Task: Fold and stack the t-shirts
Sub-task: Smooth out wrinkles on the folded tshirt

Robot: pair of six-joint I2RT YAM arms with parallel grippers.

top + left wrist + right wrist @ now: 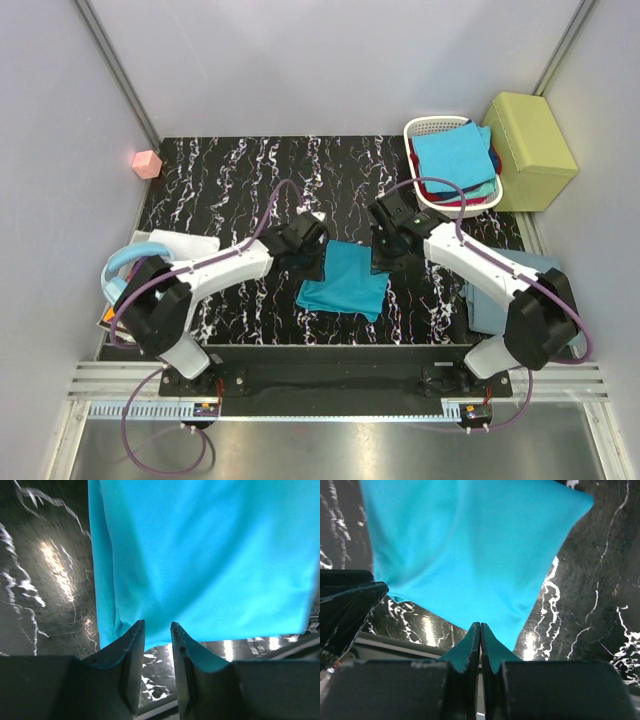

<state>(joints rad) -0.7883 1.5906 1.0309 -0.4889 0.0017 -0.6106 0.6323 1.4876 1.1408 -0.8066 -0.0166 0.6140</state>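
A teal t-shirt [343, 281], folded into a rough rectangle, lies on the black marbled table [230, 190] between my two arms. My left gripper [313, 264] is above its near left part. In the left wrist view the left gripper [158, 626] has its jaws a little apart, with the cloth edge [200, 555] just beyond the tips. My right gripper [379, 262] is above its near right part. In the right wrist view the right gripper [480, 626] is shut at the edge of the teal cloth [470, 550].
A white slatted basket [425, 128] at the back right holds bright blue, red and teal shirts [455, 155]. A yellow-green padded box [530, 150] stands beside it. A grey-blue shirt [482, 305] lies under my right arm. A pink cube [146, 163] is at the far left.
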